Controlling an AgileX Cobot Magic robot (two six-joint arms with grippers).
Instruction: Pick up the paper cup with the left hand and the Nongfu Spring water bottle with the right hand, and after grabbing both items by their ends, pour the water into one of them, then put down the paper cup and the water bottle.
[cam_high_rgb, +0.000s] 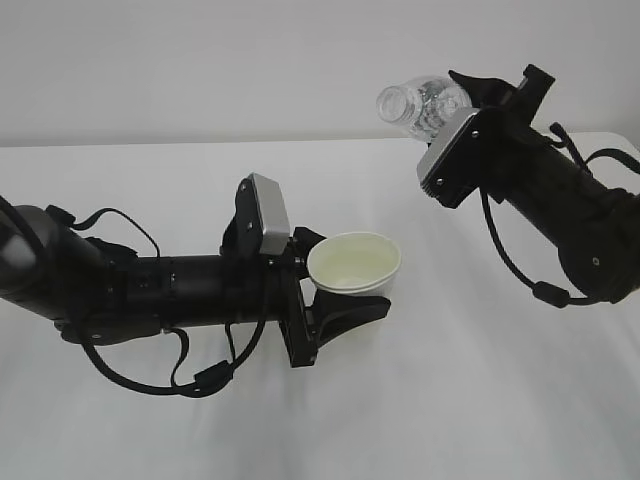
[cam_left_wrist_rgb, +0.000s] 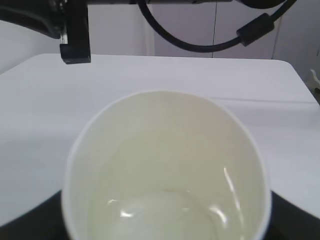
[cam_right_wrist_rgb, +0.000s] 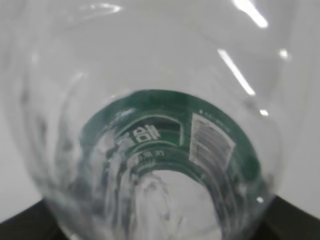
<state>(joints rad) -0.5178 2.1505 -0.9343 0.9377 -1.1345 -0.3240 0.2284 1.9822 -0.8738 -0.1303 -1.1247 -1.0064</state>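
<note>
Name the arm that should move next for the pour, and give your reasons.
Right, probably. The right hand holds the water bottle tipped, its mouth up and right of the paper cup. The left hand already holds the cup open upward.

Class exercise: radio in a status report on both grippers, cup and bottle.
Left gripper shut on paper cup, upright. Right gripper shut on water bottle, tipped, mouth left. Nothing between them.

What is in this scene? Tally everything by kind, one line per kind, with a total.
Paper cups: 1, the paper cup, held by the left gripper
Bottles: 1, the water bottle, tilted, held by the right gripper
Grippers: 2
Tables: 1, the white table
Total: 5
</note>
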